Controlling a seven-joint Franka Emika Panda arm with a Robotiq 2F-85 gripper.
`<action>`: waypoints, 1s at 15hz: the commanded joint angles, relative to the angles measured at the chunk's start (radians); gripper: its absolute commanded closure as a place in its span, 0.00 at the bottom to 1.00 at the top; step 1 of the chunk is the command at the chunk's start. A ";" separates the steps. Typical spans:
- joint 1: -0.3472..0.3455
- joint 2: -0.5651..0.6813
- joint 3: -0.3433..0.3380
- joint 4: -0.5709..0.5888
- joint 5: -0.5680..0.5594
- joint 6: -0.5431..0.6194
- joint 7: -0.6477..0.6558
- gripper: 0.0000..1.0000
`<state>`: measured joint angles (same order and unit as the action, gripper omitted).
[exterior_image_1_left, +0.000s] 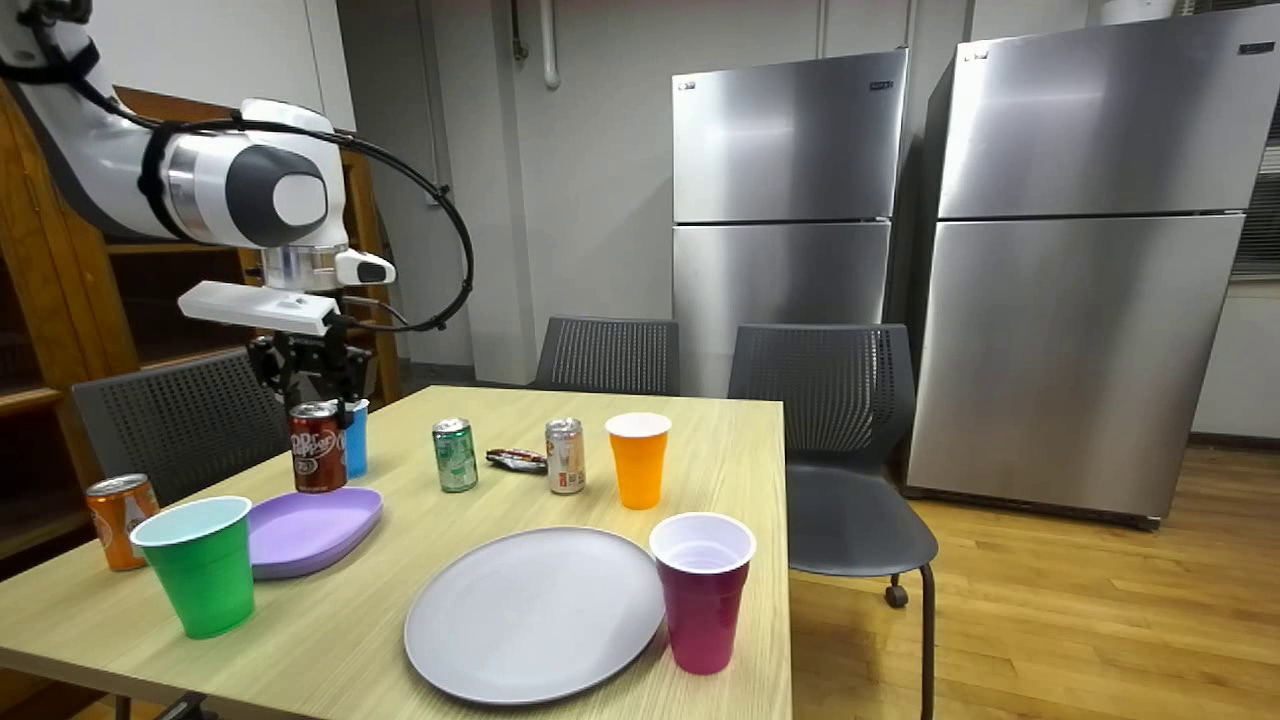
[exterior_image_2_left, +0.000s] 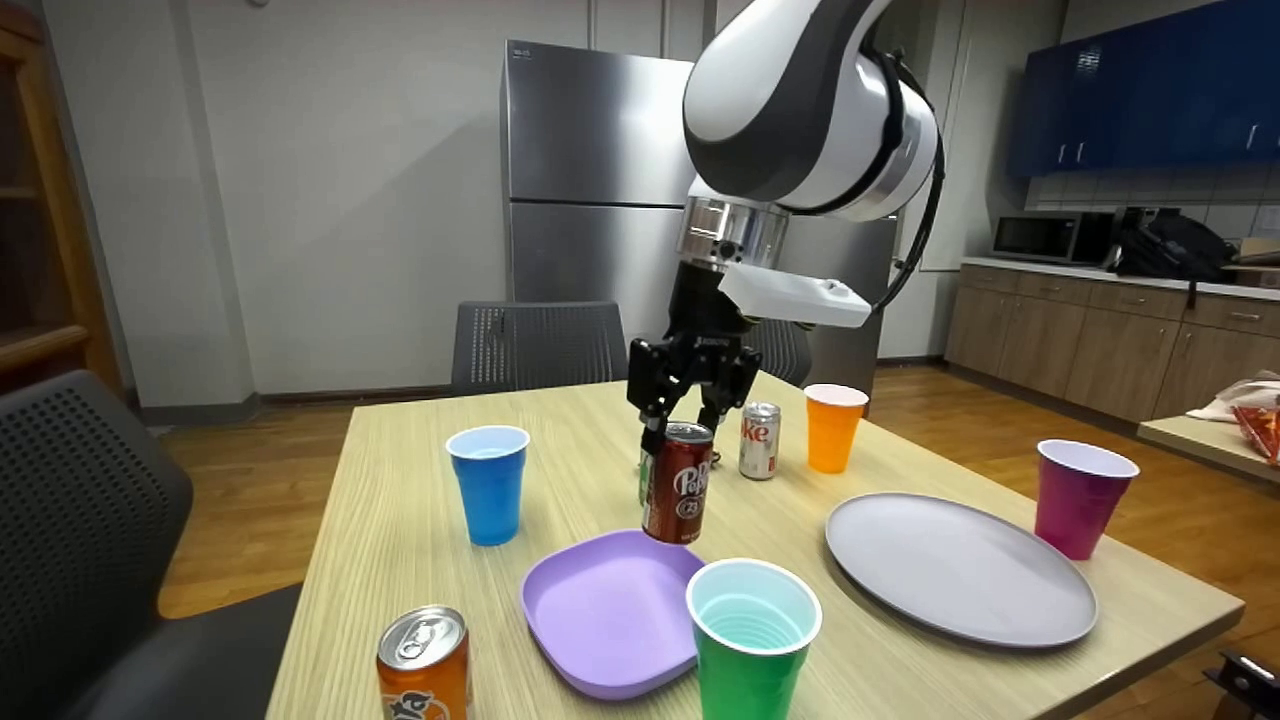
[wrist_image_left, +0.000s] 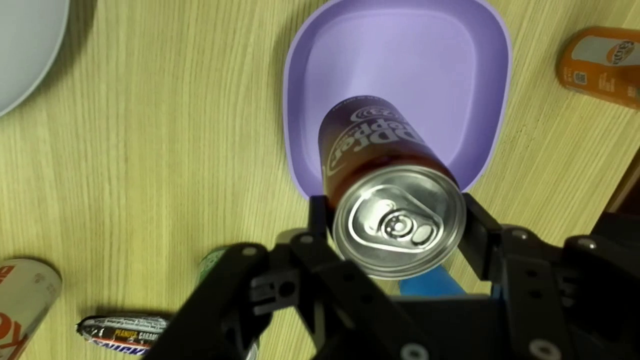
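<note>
Above the tabletop (exterior_image_1_left: 450, 530), the gripper (wrist_image_left: 395, 217) clasps a "Dr Pepper" can (exterior_image_1_left: 318, 450).

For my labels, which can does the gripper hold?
The Dr Pepper can, clamped in the gripper; the orange can, green can and silver can stand on the table.

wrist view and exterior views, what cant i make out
Wrist view: green can and blue cup, mostly behind the gripper.
Wrist view: purple plate, lower edge mostly behind the Dr Pepper can.
Wrist view: gray plate, cut off by left and top edges.
In an exterior view: orange can, bottom cut off by lower edge.
</note>
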<state>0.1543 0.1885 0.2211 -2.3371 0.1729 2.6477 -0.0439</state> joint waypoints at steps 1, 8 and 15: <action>0.021 -0.005 -0.006 -0.014 -0.033 0.002 0.026 0.62; 0.027 0.057 -0.002 -0.008 -0.034 0.037 0.027 0.62; 0.031 0.104 -0.003 -0.009 -0.043 0.081 0.031 0.62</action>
<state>0.1731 0.2926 0.2209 -2.3487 0.1499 2.7142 -0.0405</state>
